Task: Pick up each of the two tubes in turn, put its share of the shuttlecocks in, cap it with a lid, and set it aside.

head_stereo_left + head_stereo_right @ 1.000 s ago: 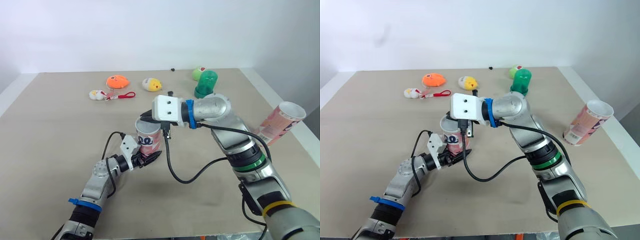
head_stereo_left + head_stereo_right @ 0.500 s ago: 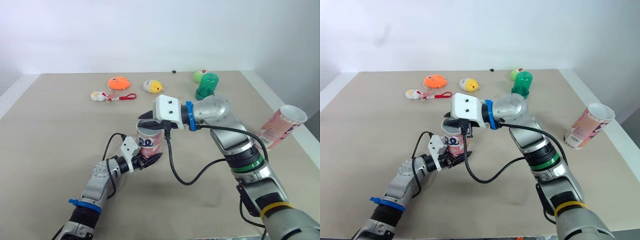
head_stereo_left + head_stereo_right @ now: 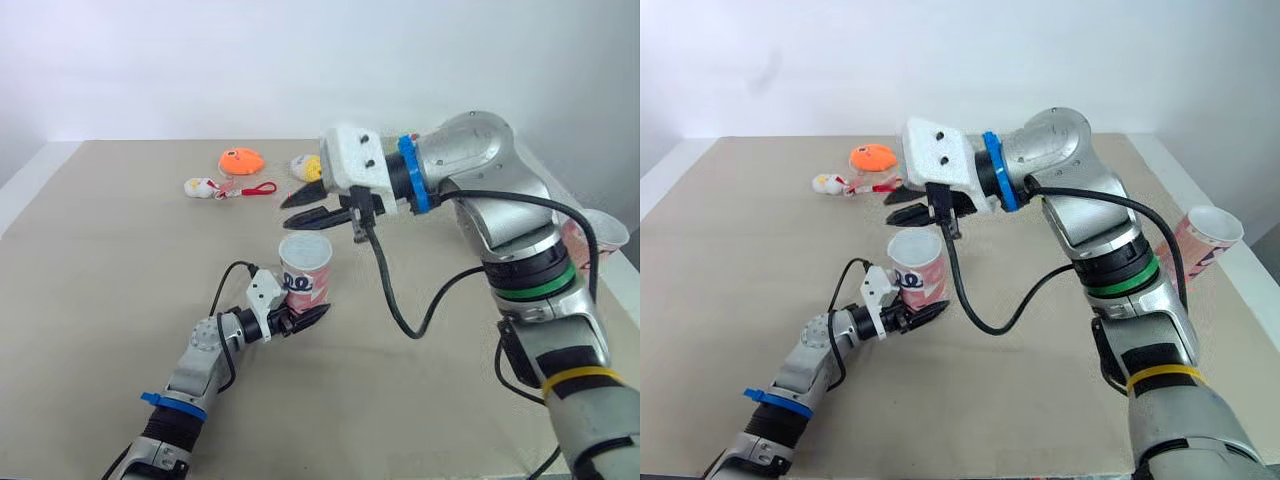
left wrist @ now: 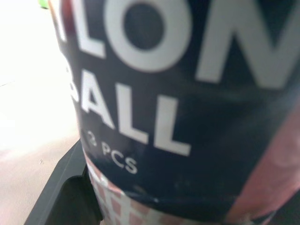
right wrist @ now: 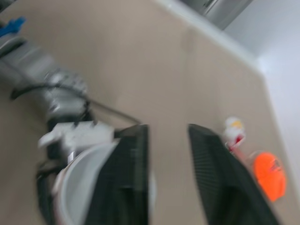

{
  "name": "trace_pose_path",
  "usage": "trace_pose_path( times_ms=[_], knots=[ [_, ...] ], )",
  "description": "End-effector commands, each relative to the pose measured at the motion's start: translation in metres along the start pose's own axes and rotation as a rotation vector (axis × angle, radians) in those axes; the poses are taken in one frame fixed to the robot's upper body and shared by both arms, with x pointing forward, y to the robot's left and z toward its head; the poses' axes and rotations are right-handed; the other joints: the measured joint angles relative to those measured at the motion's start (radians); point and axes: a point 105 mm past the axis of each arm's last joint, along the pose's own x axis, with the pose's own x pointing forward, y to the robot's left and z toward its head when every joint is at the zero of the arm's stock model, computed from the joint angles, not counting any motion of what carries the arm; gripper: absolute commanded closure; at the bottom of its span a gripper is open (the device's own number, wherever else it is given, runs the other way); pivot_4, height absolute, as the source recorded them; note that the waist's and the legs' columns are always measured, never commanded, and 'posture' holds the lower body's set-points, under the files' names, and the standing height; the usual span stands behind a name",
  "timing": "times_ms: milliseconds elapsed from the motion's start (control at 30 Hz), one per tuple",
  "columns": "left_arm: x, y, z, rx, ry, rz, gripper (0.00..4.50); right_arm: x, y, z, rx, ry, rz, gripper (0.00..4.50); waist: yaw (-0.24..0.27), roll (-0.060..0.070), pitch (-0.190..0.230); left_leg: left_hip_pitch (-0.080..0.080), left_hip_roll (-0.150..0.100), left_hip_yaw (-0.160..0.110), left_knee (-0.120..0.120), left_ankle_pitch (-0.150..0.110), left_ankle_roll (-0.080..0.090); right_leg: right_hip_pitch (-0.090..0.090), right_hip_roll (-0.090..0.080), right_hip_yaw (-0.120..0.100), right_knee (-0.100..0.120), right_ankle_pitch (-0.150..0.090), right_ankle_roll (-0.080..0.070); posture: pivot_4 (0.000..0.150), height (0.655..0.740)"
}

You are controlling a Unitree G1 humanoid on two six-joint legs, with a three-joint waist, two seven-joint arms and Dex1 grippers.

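**Last tube in hand and capped; I judge the task to be near its end.**

The left gripper (image 3: 298, 314) is clamped on the lower body of the last tube (image 3: 305, 279), holding it upright near the middle of the table (image 3: 100, 260). The tube's mouth is covered by a pale lid, and I cannot tell what lies inside. The right gripper (image 3: 288, 211) hovers just above that mouth, fingers parted with nothing between them. The other tube (image 3: 1202, 238) leans at the table's right edge, well apart, already set aside, contents not visible. In my judgement, what is left is to finish pressing the lid onto the held tube and set it aside.
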Motion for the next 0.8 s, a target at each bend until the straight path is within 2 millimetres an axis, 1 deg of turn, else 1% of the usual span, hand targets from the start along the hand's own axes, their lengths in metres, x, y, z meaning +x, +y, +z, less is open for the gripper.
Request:
trace_pose_path(
  times_ms=[33,133,267,300,367,467,533,567,667,733,800],
  knots=[
    [-0.006,-0.008,-0.043,-0.091,0.152,0.002,1.48,0.013,0.013,-0.019,-0.008,0.073,0.057,4.37,0.000,0.000,0.001,-0.001,0.000,0.000,0.000,0.000,0.000,0.000,0.000,0.000,0.000,0.000,0.000,0.150,0.7400],
    [-0.005,-0.008,-0.043,-0.091,0.151,0.002,1.48,0.021,0.027,-0.034,0.013,0.119,0.118,4.37,0.000,0.004,0.001,-0.004,-0.001,-0.001,0.001,0.000,0.000,0.001,-0.001,-0.001,0.000,0.001,0.001,0.150,0.7400],
    [-0.005,-0.008,-0.043,-0.090,0.150,0.000,1.48,0.031,0.048,-0.050,0.051,0.165,0.204,4.37,0.000,0.003,0.000,-0.003,-0.001,-0.002,0.002,0.000,0.000,0.001,-0.001,-0.003,0.000,0.000,0.001,0.150,0.7400],
    [-0.005,-0.008,-0.043,-0.090,0.149,-0.001,1.48,0.035,0.052,-0.053,0.064,0.164,0.219,4.37,0.000,0.003,0.000,0.001,-0.002,-0.003,0.001,0.000,0.000,0.003,-0.002,-0.004,0.000,-0.001,0.001,0.150,0.7400],
    [-0.004,-0.008,-0.042,-0.089,0.147,-0.003,1.48,0.042,0.061,-0.061,0.083,0.173,0.247,4.37,0.000,0.002,-0.001,0.005,-0.002,-0.003,0.000,0.000,-0.001,0.006,-0.003,-0.004,0.000,-0.002,0.001,0.150,0.7400],
    [-0.004,-0.008,-0.042,-0.088,0.145,-0.003,1.48,0.046,0.067,-0.065,0.108,0.168,0.264,4.37,0.000,0.002,-0.009,0.008,-0.002,-0.003,-0.001,-0.002,-0.004,0.010,-0.005,-0.006,0.000,-0.005,0.001,0.150,0.7400],
    [-0.004,-0.008,-0.042,-0.088,0.145,-0.003,1.48,0.045,0.066,-0.064,0.117,0.156,0.256,4.37,-0.001,0.002,-0.013,0.012,-0.002,-0.004,-0.001,-0.004,-0.006,0.014,-0.006,-0.007,-0.001,-0.008,0.001,0.150,0.7400],
    [-0.003,-0.008,-0.042,-0.087,0.145,-0.003,1.48,0.044,0.061,-0.061,0.121,0.135,0.233,4.37,-0.001,0.002,-0.015,0.013,-0.002,-0.004,-0.001,-0.005,-0.006,0.015,-0.006,-0.007,-0.001,-0.008,0.001,0.150,0.7400],
    [-0.004,-0.008,-0.042,-0.084,0.143,-0.004,1.48,0.035,0.040,-0.045,0.143,0.019,0.125,4.37,-0.001,0.000,-0.015,0.013,-0.002,-0.009,-0.001,-0.005,-0.007,0.016,-0.006,-0.008,-0.001,-0.009,0.001,0.150,0.7400],
    [-0.004,-0.008,-0.041,-0.081,0.142,-0.003,1.48,0.025,0.029,-0.035,0.160,-0.054,0.067,4.37,-0.001,0.001,-0.013,0.013,-0.002,-0.010,-0.001,-0.005,-0.006,0.016,-0.005,-0.009,0.000,-0.009,0.001,0.150,0.7400],
    [-0.006,-0.008,-0.040,-0.080,0.140,-0.007,1.48,0.009,0.011,-0.020,0.200,-0.172,-0.037,4.37,-0.001,0.002,-0.010,0.012,-0.002,-0.011,-0.001,-0.005,-0.006,0.016,-0.005,-0.009,0.000,-0.009,0.001,0.150,0.7400]
  ],
)
